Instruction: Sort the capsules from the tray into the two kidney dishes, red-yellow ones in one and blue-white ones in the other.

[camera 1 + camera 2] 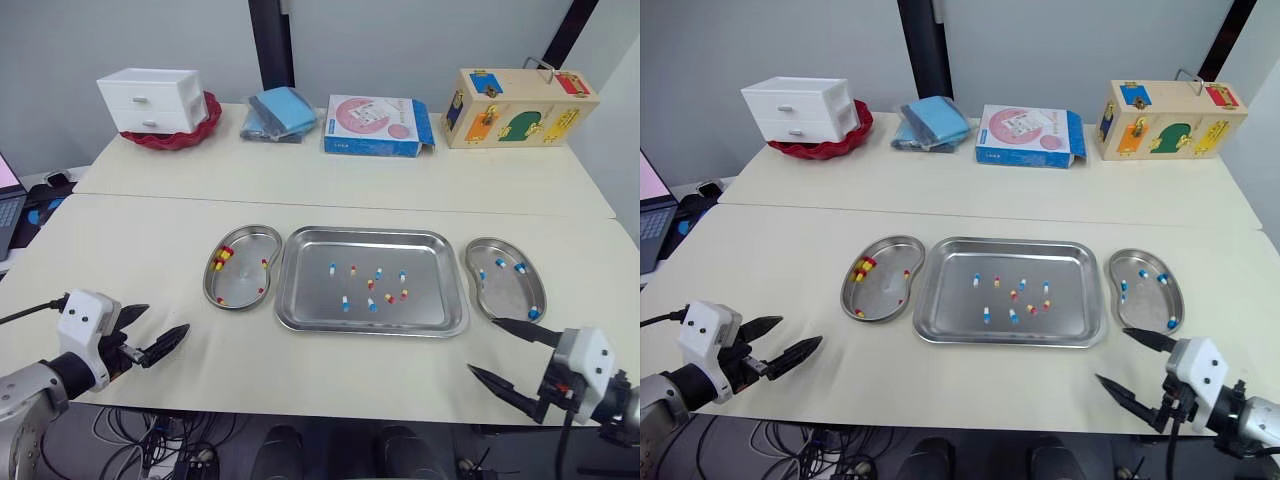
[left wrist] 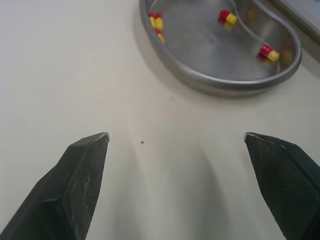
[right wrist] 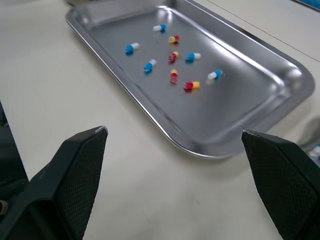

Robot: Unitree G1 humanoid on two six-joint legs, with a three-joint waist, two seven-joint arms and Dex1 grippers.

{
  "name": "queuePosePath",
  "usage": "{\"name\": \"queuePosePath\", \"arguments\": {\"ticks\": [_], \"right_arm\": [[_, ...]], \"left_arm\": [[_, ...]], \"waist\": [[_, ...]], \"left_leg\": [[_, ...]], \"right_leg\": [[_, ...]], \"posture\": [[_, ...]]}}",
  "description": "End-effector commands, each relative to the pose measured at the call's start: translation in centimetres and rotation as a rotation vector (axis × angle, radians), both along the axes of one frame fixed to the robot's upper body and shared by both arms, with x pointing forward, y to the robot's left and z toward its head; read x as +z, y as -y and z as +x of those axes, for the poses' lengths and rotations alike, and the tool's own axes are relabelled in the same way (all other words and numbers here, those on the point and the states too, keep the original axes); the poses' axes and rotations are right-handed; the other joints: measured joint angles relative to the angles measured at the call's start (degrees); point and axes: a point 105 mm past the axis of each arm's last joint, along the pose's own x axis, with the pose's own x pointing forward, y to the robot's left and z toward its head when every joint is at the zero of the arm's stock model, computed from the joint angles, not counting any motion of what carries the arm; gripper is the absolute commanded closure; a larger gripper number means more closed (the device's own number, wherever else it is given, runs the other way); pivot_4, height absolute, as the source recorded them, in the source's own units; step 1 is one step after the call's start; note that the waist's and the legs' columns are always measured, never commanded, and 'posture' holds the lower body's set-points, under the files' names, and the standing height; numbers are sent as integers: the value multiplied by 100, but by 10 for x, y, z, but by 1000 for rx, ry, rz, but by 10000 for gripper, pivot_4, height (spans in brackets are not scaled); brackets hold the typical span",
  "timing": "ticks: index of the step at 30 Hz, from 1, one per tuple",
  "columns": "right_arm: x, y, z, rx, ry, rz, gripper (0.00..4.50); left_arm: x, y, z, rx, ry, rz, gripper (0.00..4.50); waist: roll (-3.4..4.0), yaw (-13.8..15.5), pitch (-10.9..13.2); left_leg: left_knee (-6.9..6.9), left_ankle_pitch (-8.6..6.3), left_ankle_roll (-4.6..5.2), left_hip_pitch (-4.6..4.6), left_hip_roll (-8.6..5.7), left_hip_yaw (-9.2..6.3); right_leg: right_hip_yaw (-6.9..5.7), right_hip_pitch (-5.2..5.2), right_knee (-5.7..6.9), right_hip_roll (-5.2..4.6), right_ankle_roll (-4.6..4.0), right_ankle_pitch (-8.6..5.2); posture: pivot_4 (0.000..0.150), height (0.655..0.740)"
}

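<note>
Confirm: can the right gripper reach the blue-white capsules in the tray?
Probably yes. The right gripper is open just off the near right corner of the tray. Nothing stands between it and the blue-white capsules lying loose mid-tray. It only has to clear the low rim.

Lab-like test room: 2 pale tables (image 1: 130, 250), grey wall (image 1: 120, 40), laptop (image 1: 8, 205), floor cables (image 1: 150, 440), steel tray (image 1: 310, 300), 2 kidney dishes (image 1: 240, 275).
</note>
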Motion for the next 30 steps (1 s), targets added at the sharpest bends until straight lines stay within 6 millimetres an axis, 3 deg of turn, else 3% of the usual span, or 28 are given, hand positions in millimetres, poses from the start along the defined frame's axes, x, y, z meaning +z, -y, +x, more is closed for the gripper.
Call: {"name": "queuePosePath", "arguments": {"ticks": [1,5,9,12,19,25,30], "right_arm": [[10,36,-3,-81,-2,-54,0],[9,68,-4,-155,-29,-100,0],[4,80,-4,-190,-47,-109,0],[2,82,-1,-196,-59,-109,0],[-1,73,-1,-144,-77,-127,0],[-3,60,-22,-57,-151,-137,0],[-3,22,-43,109,-216,-124,0]], "left_arm": [[8,-1,-3,26,63,25,122],[-1,1,-9,61,58,9,122],[-8,0,-17,94,39,-17,122],[-11,15,-24,25,11,-67,122],[-11,60,-30,-230,11,-51,122],[-9,96,-30,-379,47,-113,122],[-16,105,-24,-400,67,-129,122]], "waist": [[-10,8,-5],[-13,-14,-7],[-12,-20,-6],[-12,-23,-6],[-10,-12,-7],[-8,-9,-7],[1,-14,-12]], "left_leg": [[0,0,0,2,1,-1],[-1,0,0,4,3,1],[-5,-1,1,5,4,5],[-4,-1,1,6,3,11],[-4,-1,0,7,3,13],[-5,-1,1,5,3,12],[-5,-1,1,7,4,14]], "right_leg": [[-2,2,-3,0,0,0],[1,2,-5,3,0,0],[4,0,-7,4,-1,0],[10,0,-7,3,0,0],[13,-1,-7,4,0,0],[12,0,-9,4,1,-1],[14,0,-9,6,2,-1]], "posture": [[1500,7400],[1500,7400],[1500,7400],[1500,7400],[1500,7400],[1500,7400],[1500,7400]]}}
